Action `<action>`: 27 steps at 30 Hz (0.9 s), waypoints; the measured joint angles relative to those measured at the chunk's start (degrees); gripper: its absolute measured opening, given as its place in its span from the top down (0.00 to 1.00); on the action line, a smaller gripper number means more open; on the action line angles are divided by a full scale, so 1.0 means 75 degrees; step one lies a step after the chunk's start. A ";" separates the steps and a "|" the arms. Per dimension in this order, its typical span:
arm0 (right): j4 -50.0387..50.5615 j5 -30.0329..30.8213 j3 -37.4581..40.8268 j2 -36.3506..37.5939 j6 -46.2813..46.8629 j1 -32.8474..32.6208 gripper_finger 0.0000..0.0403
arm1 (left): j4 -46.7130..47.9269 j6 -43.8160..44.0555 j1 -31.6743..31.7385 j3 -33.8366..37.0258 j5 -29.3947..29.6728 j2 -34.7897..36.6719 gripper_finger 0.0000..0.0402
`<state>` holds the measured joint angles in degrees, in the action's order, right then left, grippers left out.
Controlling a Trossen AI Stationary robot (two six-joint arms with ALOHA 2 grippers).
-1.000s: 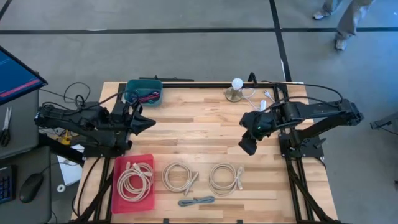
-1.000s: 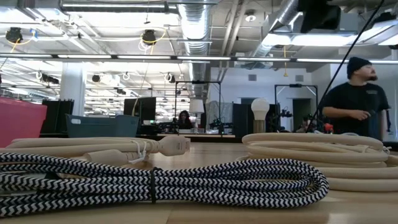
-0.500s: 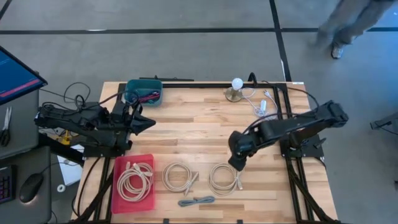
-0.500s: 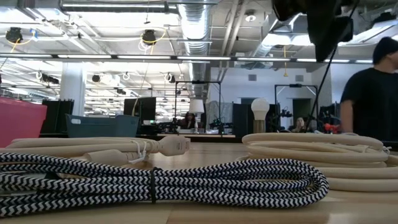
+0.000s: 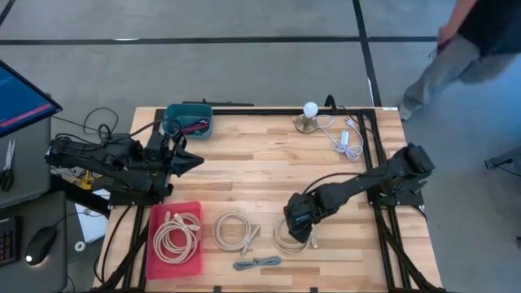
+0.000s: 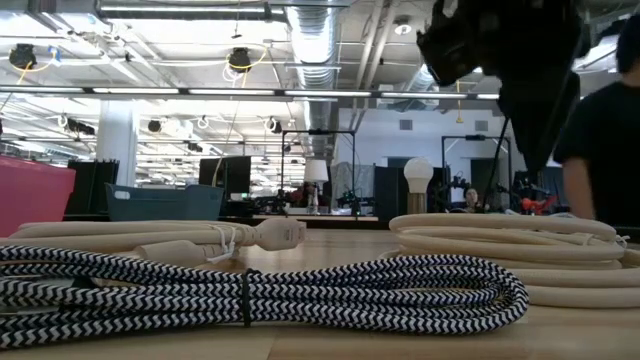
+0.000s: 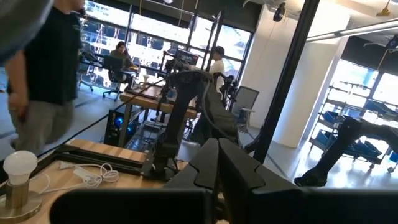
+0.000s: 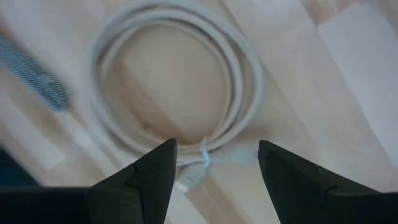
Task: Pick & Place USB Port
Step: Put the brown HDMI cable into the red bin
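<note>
Two fingers of the right tool (image 8: 211, 163) stand wide apart, holding nothing, directly above the coiled white cable (image 8: 180, 87) on the surface (image 5: 260, 171). The left tool (image 5: 194, 161) waits shut, well apart.

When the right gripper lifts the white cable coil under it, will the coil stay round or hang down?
The white cable coil will probably sag where unsupported. A tie seems to bind it, so it should stay looped. It looks light. The open right gripper hovers above it.
</note>
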<state>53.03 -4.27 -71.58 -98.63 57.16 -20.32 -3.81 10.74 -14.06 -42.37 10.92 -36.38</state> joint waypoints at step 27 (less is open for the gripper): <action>-0.0222 0.0364 -0.0005 -0.1639 -0.0024 0.0125 0.81 | 0.0000 0.0003 -0.0001 0.0000 -0.0009 0.0000 0.97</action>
<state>51.37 -1.54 -71.61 -110.92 56.99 -19.38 -3.81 10.76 -14.07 -42.37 10.85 -36.38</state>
